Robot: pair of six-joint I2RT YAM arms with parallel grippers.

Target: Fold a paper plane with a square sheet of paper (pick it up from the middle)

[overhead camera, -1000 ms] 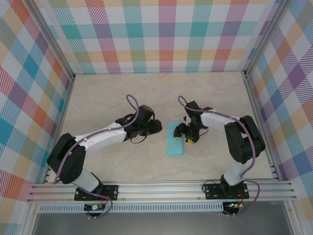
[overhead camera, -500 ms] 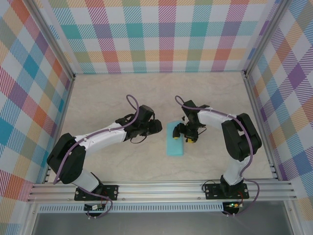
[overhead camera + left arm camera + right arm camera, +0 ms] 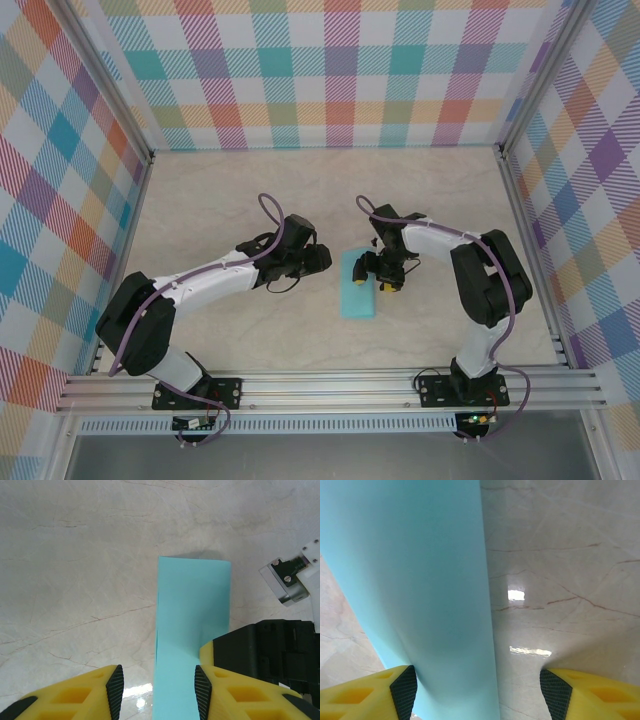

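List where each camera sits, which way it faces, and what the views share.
Top external: fixed above and behind the bases, looking down at the table; both arms, with left gripper beside and right gripper over the folded turquoise paper.
Left wrist: on the left arm, looking down past its yellow fingers at the paper.
Right wrist: close over the paper's long edge, own fingers at bottom.
Shared: the paper.

Light-turquoise square sheet of paper (image 3: 358,290), plain and unmarked, folded in half into a narrow rectangle, lying flat on the marble-patterned table (image 3: 230,190), near its middle, long edges running near-to-far, corners crisp.
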